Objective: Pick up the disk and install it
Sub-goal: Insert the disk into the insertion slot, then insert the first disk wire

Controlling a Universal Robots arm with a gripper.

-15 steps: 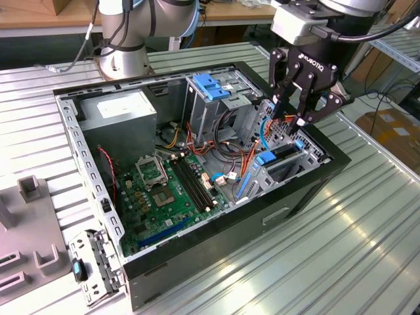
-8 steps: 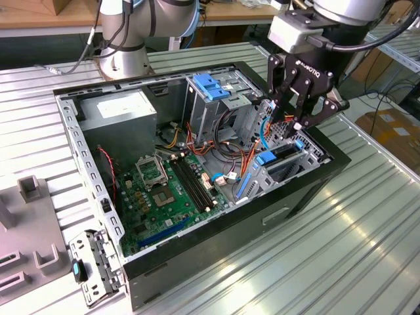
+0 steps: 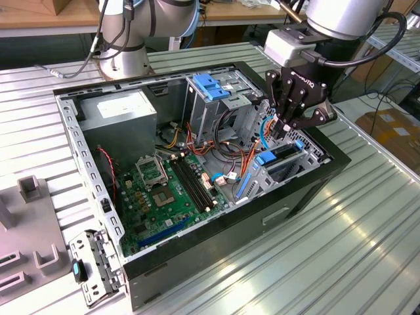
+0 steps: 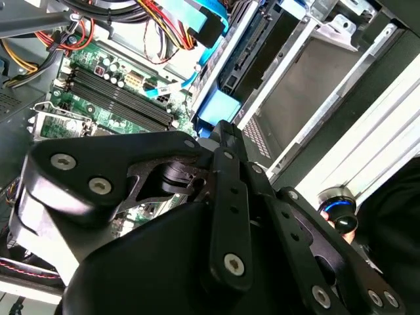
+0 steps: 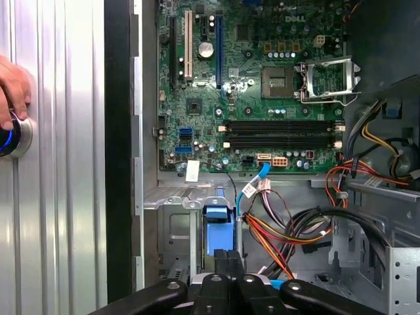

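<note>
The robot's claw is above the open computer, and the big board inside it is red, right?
Not quite. The gripper is above the open computer, but the board inside it is green, not red, as the first wrist view shows.

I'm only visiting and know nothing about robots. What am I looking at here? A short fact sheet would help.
setting: open computer case on a ribbed metal table
gripper: gripper low over the drive bay on the exterior view's right
disk: disk sits in that bay, with blue rails, just under the gripper
inside: green motherboard, grey power supply
person: a hand on a blue-lit button
</note>
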